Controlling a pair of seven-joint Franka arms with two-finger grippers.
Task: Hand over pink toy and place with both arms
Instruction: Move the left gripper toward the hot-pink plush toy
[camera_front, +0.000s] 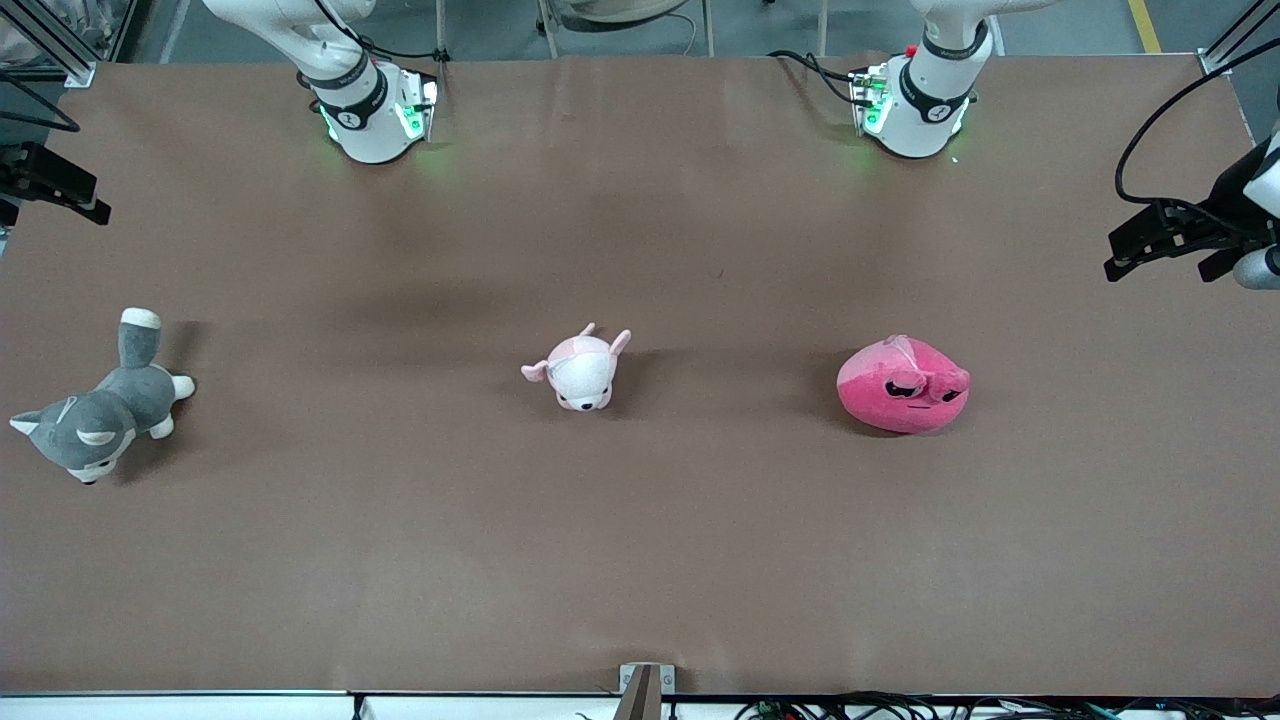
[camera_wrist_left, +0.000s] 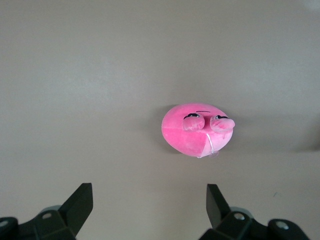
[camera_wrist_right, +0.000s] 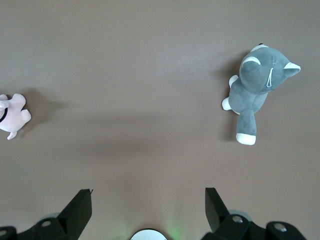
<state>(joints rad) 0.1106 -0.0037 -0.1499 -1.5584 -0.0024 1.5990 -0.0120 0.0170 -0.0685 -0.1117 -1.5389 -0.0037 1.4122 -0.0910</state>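
From the front view we see all three plush toys in a rough row across the brown desk (camera_front: 640, 560): the pink toy (camera_front: 904, 384) toward the left arm's end, the small pale pink-and-white plush (camera_front: 580, 370) near the middle, and the grey-and-white dog plush (camera_front: 98, 412) toward the right arm's end. All three lie well apart from one another.

That view shows only the two arm bases along its top and, at its edges, dark parts of the raised arms. We cannot make out the jaws there. The wrist views fill that in.

In the left wrist view we see the left gripper (camera_wrist_left: 150, 210) with its jaws spread wide and nothing between them. It hangs above bare desk, with the pink toy lying on the desk ahead of the fingertips (camera_wrist_left: 82, 197), clear of them. The toy's sleepy dark eyes and thin line mouth show here.

In the right wrist view we see the right gripper (camera_wrist_right: 148, 210), its jaws equally wide apart and empty, also over bare desk. This view takes in the dog plush (camera_wrist_right: 257, 87) lying on its side and, at the frame's edge, part of the pale plush (camera_wrist_right: 12, 116). The pink toy does not show in it.

Both arms are held high above the desk, their wrist cameras looking down on it.
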